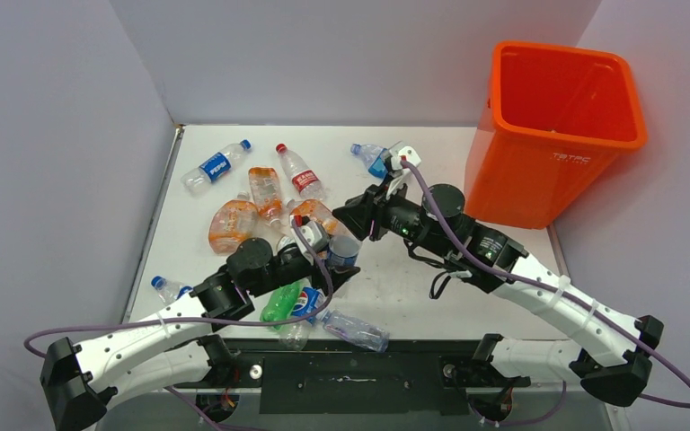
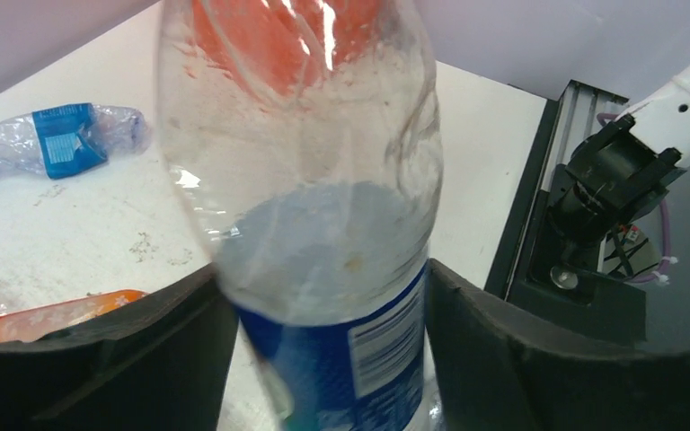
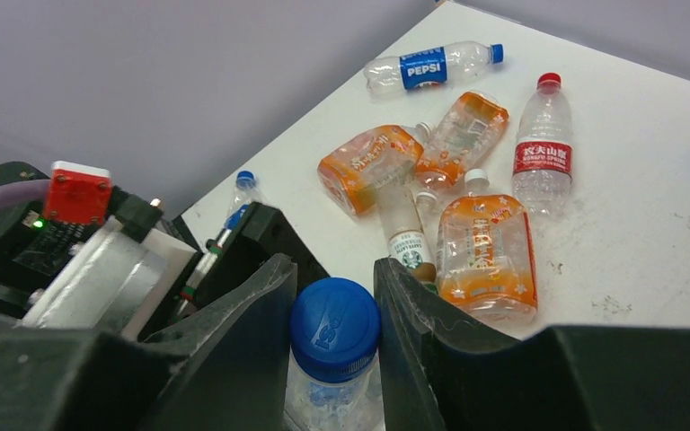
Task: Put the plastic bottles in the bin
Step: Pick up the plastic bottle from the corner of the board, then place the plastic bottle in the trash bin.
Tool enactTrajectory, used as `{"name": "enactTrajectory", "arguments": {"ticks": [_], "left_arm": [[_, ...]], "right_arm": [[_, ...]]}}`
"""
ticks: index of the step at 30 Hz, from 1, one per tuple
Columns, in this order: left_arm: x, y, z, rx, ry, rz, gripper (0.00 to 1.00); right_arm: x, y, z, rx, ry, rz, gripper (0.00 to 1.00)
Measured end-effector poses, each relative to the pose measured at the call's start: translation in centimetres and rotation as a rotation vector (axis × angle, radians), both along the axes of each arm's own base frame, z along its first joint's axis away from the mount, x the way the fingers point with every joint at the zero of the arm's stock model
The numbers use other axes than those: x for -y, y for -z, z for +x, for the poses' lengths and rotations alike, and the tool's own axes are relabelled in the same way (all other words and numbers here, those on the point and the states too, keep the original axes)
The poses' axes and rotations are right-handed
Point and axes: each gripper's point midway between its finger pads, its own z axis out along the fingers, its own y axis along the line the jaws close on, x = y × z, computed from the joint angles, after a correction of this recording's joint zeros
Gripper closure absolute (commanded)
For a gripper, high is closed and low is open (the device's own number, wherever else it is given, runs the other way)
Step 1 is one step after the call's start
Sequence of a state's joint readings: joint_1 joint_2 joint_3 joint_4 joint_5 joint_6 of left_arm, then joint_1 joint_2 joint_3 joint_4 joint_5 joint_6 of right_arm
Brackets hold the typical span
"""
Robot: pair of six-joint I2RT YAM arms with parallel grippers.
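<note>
Orange bin [image 1: 557,171] showing nothing inside, many bottles [image 1: 218,167] left on table [image 1: 413,278], blue-capped bottle [image 2: 305,162] clamped at cap by right gripper [image 3: 335,287], at body by left gripper [image 2: 323,287].

A robot lab is showing: plain panels [image 1: 54,135] are boxing the white table [image 1: 386,280], nine through three o'clock.

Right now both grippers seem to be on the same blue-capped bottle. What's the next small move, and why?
Probably open the left gripper fully and ease it back. Its fingers flank the body of the blue-labelled bottle, while the right gripper pinches its blue cap. The orange bin stands on the right arm's side, so that arm looks better placed to carry it.
</note>
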State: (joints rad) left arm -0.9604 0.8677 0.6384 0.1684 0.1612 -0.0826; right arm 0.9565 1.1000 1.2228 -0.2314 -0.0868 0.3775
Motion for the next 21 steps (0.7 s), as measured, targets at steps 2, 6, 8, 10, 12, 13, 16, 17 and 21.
{"name": "enactTrajectory", "arguments": {"ticks": [2, 6, 8, 10, 12, 13, 16, 17, 21], "left_arm": [[-0.1, -0.1, 0.2, 0.012, -0.011, -0.003, 0.04], [-0.6, -1.3, 0.4, 0.043, -0.048, -0.043, 0.04], [-1.0, -2.0, 0.7, 0.061, -0.080, -0.070, 0.04], [-1.5, -2.6, 1.1, 0.072, -0.115, -0.088, 0.04], [-1.9, -2.9, 1.5, 0.080, -0.149, -0.101, 0.04], [-2.1, -2.9, 1.7, 0.083, -0.164, -0.106, 0.04], [-2.6, -3.0, 2.0, 0.090, -0.195, -0.114, 0.04], [-2.7, -3.0, 2.1, 0.092, -0.201, -0.116, 0.04], [-3.0, -3.0, 2.4, 0.095, -0.227, -0.119, 0.04]], "right_arm": [[0.1, 0.2, 0.1, -0.003, 0.005, -0.017, 0.95], [1.0, 0.6, 0.7, 0.003, 0.048, -0.086, 0.95], [1.8, -1.2, 1.3, 0.042, 0.090, -0.102, 0.95], [2.9, -4.9, 2.2, 0.118, 0.153, -0.082, 0.95], [4.7, -9.6, 3.0, 0.223, 0.241, -0.038, 0.95], [6.0, -12.0, 3.4, 0.277, 0.301, -0.011, 0.95], [10.6, -18.3, 4.3, 0.433, 0.514, 0.085, 0.95], [12.4, -20.0, 4.6, 0.480, 0.602, 0.110, 0.95], [19.2, -24.3, 5.2, 0.616, 0.957, 0.145, 0.95]]}}
